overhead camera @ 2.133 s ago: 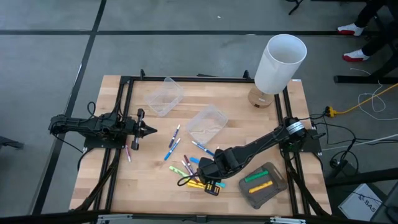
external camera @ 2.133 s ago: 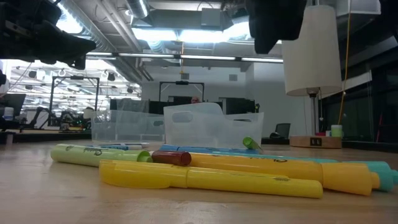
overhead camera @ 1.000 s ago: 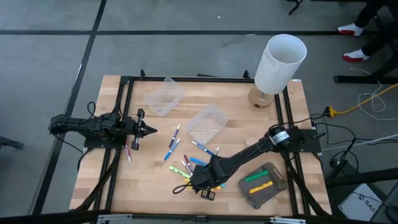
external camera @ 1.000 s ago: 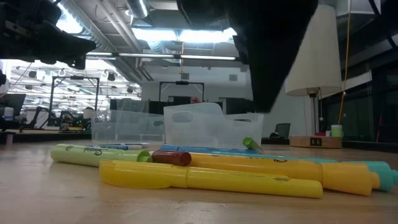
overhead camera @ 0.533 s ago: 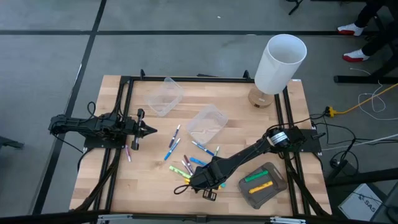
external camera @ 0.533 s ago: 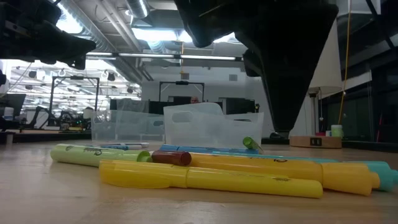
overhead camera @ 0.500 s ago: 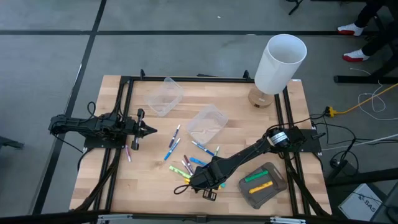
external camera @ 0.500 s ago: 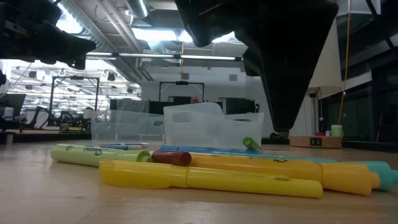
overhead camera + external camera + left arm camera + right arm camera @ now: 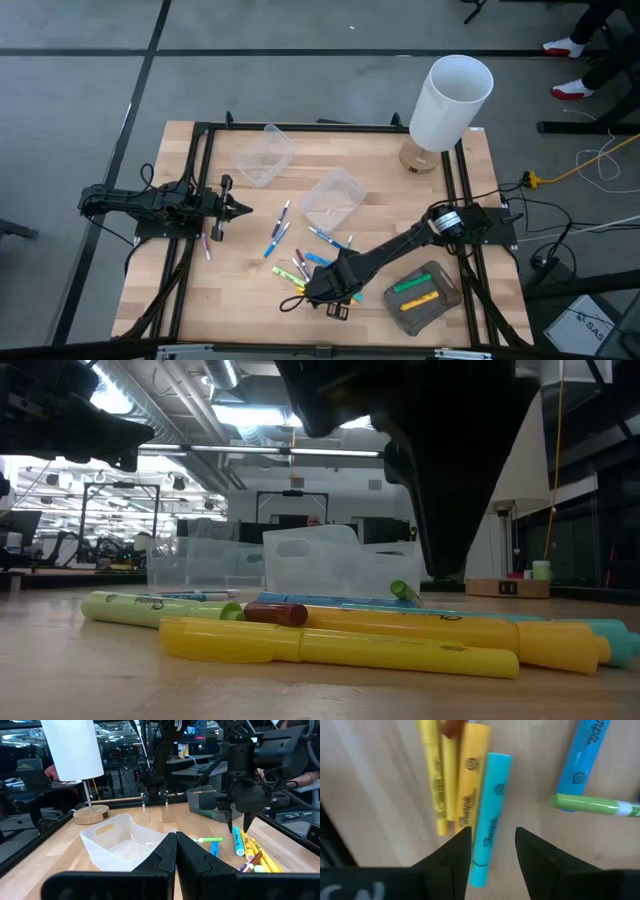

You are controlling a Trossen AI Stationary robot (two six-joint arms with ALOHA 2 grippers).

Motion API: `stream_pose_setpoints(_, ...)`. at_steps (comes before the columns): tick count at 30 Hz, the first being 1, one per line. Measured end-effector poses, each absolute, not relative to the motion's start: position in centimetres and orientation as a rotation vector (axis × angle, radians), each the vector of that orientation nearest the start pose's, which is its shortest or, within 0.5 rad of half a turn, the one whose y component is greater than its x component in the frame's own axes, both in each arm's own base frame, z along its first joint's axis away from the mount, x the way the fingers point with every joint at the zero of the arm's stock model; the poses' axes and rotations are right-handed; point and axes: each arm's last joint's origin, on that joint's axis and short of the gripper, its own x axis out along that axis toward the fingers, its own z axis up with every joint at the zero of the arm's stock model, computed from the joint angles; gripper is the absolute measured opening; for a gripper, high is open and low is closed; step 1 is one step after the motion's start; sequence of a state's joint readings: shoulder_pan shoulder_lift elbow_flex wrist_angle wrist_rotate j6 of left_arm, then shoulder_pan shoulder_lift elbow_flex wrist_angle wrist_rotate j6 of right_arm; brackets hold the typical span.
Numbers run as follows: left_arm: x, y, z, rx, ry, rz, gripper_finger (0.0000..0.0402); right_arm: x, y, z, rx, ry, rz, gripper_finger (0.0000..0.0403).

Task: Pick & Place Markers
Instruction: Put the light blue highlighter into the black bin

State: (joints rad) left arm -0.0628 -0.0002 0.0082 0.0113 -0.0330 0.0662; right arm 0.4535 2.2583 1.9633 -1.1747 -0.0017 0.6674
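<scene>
Several markers (image 9: pixel 300 268) lie loose on the wooden table's near middle: yellow, green, light blue, maroon, and white ones with blue caps (image 9: pixel 280 228). My right gripper (image 9: pixel 322 293) points down over the near end of the pile, open. In the right wrist view its fingers (image 9: pixel 454 855) stand on either side of a light blue marker (image 9: pixel 489 832) without touching it; yellow markers (image 9: pixel 440 785) lie beside that one. My left gripper (image 9: pixel 240 208) is shut and empty at the table's left, above the surface.
Two clear tubs (image 9: pixel 265 155) (image 9: pixel 332 195) stand behind the markers. A grey tray (image 9: pixel 440 280) holding a green and a yellow marker lies at the near right. A white lamp (image 9: pixel 450 100) stands at the far right. A purple marker (image 9: pixel 207 246) lies near the left arm.
My right gripper has come down toward the markers at the near end of the pile and shifted slightly sideways, opening. The markers have not moved.
</scene>
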Motion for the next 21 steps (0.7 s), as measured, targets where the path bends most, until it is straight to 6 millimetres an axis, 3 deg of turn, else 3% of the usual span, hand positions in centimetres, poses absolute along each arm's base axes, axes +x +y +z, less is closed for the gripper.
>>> stream_pose_setpoints(21, 9.7, -0.5, 16.7, 0.065, -0.021, -0.029, 0.0004, 41.1, 19.1, 18.0, 0.221, 1.527, -0.118, 0.0155)
